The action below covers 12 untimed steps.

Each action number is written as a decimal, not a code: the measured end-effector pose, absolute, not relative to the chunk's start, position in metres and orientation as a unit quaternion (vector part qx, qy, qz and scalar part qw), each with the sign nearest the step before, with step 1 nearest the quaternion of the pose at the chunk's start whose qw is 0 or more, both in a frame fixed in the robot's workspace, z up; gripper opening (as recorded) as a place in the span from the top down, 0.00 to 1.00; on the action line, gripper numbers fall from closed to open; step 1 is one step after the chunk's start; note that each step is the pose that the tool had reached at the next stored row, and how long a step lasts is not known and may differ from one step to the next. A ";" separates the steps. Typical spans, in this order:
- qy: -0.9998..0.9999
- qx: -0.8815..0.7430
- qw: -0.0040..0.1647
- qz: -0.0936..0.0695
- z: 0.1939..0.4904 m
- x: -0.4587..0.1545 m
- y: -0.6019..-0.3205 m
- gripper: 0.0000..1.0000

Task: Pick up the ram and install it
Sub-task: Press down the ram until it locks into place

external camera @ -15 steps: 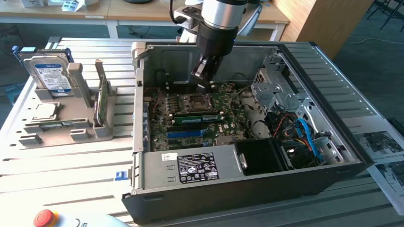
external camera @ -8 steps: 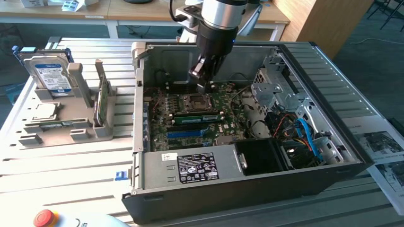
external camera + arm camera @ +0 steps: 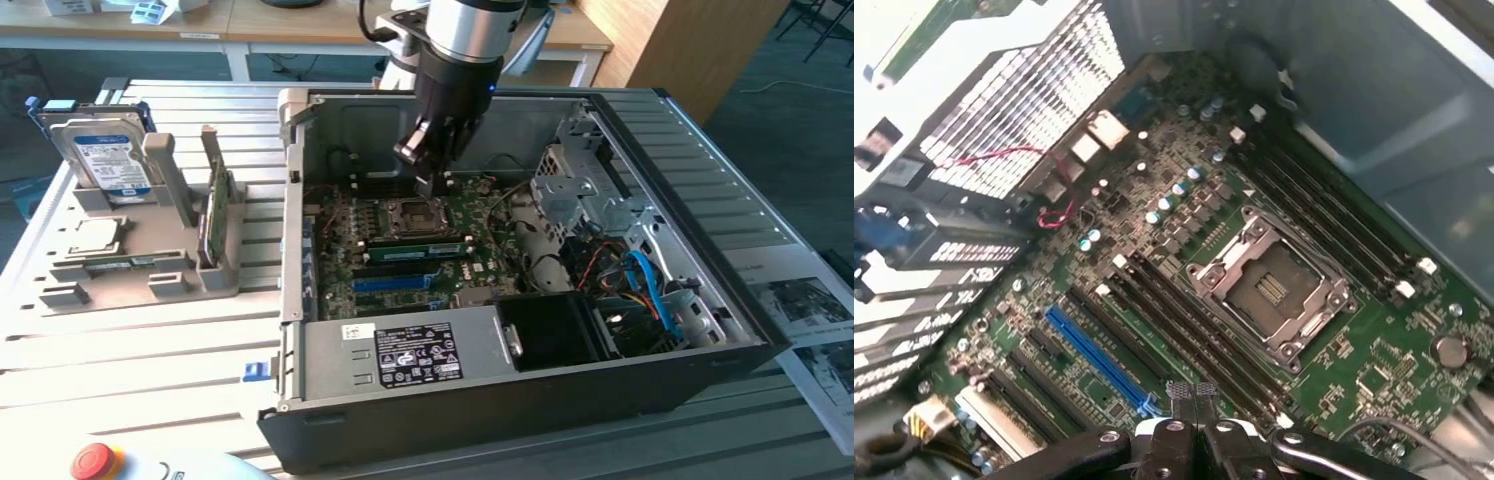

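Inside the open computer case (image 3: 534, 395) on the slatted table (image 3: 134, 360), my arm's gripper (image 3: 424, 182) hangs with its fingertips pressed together just above the motherboard (image 3: 400, 285), at the far edge of the empty processor socket (image 3: 407, 215). From the wrist camera I see the gripper (image 3: 1194, 395) with its two pads meeting and nothing visible between them, poised over the dark memory slots (image 3: 1184, 320) that run alongside the processor socket (image 3: 1269, 295) and close to the blue expansion slot (image 3: 1099, 360). What I take for the ram (image 3: 134, 262), a thin green stick, lies flat in the grey parts tray (image 3: 74, 290) at the exterior view's left, well apart from the gripper and outside the case. On that tray, a blue-labelled hard drive (image 3: 110, 160) stands upright at the back and a larger green card (image 3: 214, 215) stands on edge near the case wall. A long green strip (image 3: 416, 249) also sits along the slots on the near side of the socket; I cannot tell whether it is a seated module.
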<state>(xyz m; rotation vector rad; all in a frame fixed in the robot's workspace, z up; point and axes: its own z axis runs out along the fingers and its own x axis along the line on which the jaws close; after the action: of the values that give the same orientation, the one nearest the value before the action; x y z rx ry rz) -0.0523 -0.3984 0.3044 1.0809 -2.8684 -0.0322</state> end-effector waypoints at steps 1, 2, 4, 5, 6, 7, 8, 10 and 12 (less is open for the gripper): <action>-0.937 0.346 0.038 -0.011 0.304 -0.052 -0.398 0.90; -0.939 0.340 0.038 -0.011 0.304 -0.052 -0.398 0.90; -0.944 0.328 0.038 -0.011 0.304 -0.052 -0.398 0.90; -0.946 0.322 0.038 -0.011 0.304 -0.052 -0.398 0.90; -0.948 0.315 0.038 -0.011 0.304 -0.052 -0.398 0.90; -0.950 0.309 0.038 -0.012 0.304 -0.052 -0.398 0.90; -0.952 0.303 0.038 -0.012 0.304 -0.052 -0.398 0.90; -0.957 0.289 0.037 -0.012 0.304 -0.052 -0.398 0.90; -0.961 0.275 0.037 -0.013 0.304 -0.052 -0.398 0.90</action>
<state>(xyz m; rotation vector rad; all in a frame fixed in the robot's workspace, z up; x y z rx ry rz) -0.0523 -0.3984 0.3044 0.8446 -2.9481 -0.0400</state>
